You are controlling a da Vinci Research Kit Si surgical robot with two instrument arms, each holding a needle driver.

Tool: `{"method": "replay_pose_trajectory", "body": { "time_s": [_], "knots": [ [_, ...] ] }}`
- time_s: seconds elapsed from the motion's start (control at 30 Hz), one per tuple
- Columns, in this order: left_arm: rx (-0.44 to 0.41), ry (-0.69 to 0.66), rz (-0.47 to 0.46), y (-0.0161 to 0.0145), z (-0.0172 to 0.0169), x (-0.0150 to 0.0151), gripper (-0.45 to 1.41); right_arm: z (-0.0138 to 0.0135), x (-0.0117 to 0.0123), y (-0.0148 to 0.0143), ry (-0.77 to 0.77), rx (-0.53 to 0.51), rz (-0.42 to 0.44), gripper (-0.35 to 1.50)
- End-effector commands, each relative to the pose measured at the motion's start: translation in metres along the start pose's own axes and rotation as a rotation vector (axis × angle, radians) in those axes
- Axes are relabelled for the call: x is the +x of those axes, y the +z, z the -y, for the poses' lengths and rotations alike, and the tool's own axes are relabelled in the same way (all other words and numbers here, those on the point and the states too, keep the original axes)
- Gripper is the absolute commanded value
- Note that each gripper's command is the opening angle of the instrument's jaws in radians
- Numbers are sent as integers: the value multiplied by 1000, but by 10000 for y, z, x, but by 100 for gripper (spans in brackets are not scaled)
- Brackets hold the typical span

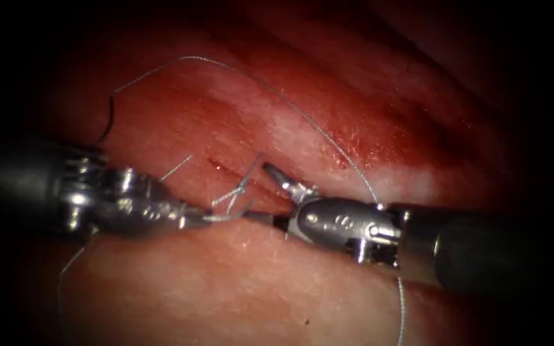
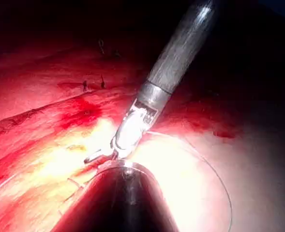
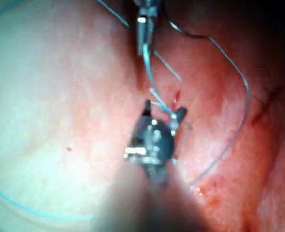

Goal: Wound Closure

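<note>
Silver thread [image 1: 226, 216] in left pincer [image 1: 203, 216]

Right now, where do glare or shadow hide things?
Endoscope view: the edges sink into shadow, the centre is lit; left tool shut on thread, right tool open, empty. Left wrist view: glare washes out tissue near the right tool.

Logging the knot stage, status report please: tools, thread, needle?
Left tool shut on thread by the cut. Right tool open, holding nothing. Thread loops over tissue. Needle beside the left tool.
</note>
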Motion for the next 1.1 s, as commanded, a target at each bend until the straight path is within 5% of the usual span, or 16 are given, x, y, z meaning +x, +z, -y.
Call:
{"method": "replay_pose_trajectory", "body": {
  "time_s": [0.03, 0.23, 0.5, 1.03, 1.1],
  "knots": [
    [18, -8, -10, 0, 2, -8, -45, -3, 1, -4, 8, -5, -8, 133],
    [81, -69, -45, -15, 33, -60, -45, -11, 3, -17, 13, -11, -9, 133],
    [148, -139, -62, 31, 79, -74, -45, -10, 3, -17, 13, -15, -7, 131],
    [108, -177, 35, 117, 67, -112, -45, -7, 3, -20, 19, -15, -6, 131],
    [85, -183, 20, 139, 67, -110, 36, -8, 2, -23, 25, -13, -7, 131]
  ]
}}
